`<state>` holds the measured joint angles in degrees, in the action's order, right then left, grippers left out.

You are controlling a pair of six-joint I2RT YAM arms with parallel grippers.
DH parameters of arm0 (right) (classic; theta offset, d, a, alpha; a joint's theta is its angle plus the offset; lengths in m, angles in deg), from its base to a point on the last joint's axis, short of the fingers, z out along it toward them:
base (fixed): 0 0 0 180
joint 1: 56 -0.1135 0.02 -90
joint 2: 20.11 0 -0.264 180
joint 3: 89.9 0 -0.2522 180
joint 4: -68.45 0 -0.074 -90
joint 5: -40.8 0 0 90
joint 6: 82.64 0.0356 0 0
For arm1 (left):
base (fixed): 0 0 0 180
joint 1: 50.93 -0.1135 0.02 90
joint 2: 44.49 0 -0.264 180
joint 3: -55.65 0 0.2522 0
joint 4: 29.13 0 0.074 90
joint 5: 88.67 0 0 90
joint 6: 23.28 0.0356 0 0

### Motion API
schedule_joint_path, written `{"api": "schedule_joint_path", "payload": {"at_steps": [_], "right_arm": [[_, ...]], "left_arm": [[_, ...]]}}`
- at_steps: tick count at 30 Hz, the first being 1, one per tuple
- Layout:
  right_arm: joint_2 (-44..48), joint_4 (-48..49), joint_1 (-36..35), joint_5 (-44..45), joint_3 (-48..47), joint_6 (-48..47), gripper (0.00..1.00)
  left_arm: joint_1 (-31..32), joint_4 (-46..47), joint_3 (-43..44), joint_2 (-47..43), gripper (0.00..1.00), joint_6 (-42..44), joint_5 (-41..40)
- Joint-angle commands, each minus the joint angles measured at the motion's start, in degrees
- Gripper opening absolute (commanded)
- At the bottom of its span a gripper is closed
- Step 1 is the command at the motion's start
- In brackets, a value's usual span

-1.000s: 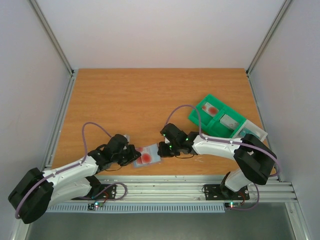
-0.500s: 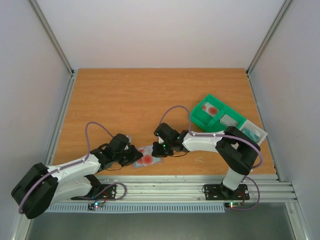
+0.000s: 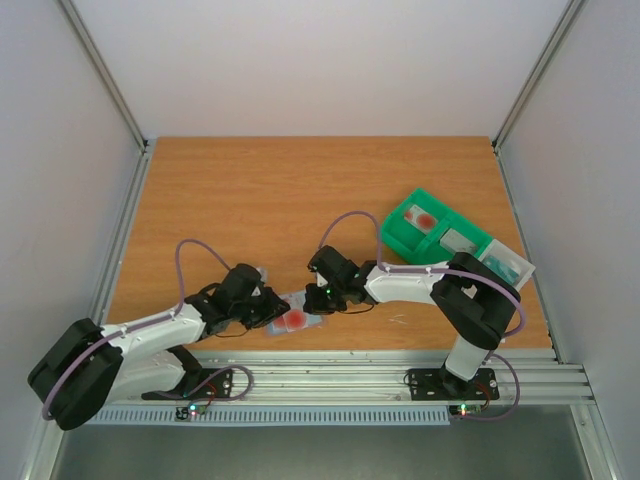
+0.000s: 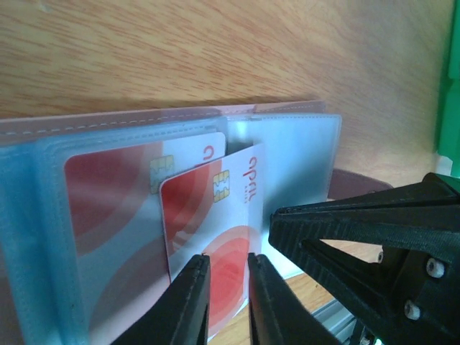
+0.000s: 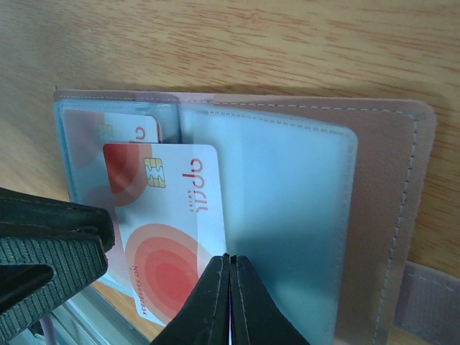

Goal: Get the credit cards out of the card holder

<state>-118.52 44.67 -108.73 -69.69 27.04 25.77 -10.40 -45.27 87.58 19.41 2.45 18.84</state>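
Lying open and flat close to the counter's near edge, left of its middle, the blue-grey bifold card holder with clear slot pockets [image 5: 287, 215] sits on the orange-brown wooden counter [image 3: 300, 190] between the two pincers. A white credit card with a red round mark and a gold chip [image 5: 172, 230] sticks partway out of a pocket on one panel, slanted. A second red-and-white card [image 4: 122, 194] sits fully inside the pocket behind it.

The left pincer [image 4: 228, 262] has its black fingers a narrow gap apart over the loose card's outer end, clamping nothing. The right pincer [image 5: 230, 262] is closed, fingers pressed together, tips touching the card's long edge; whether the edge is caught between them I cannot tell.

Compared with a second ago, the right arm has swung its elbow in toward the left and its pincer has crept nearer the holder. This leaves in view most of the green compartmented plastic tray [image 3: 393, 233] toward the counter's right edge, where another red-marked white card [image 3: 425, 218] lies. The holder lies where it did.
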Motion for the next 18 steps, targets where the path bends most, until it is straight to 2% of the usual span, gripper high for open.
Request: {"api": "schedule_joint_path", "payload": {"at_steps": [1,4,6,9,18], "right_arm": [[0.3,-0.8,-0.4,1.3,0.0,0.3,0.03],[0.3,-1.7,-0.4,1.7,-0.2,0.2,0.03],[0.0,-1.8,-0.4,1.7,-0.3,0.2,0.04],[-1.0,-1.6,-0.4,1.3,-0.2,0.4,0.05],[-2.0,0.1,-0.4,-0.1,0.3,1.1,0.05]], "left_arm": [[0.0,-3.6,2.3,-1.3,0.21,1.2,-2.3],[-0.1,-6.2,2.5,-2.5,0.31,1.3,-3.8],[-0.1,-8.4,2.7,-2.7,0.35,1.6,-4.9],[-0.1,-9.8,2.3,-2.7,0.37,1.9,-6.1],[0.0,-3.8,0.5,0.4,0.37,1.4,-4.6]]}}
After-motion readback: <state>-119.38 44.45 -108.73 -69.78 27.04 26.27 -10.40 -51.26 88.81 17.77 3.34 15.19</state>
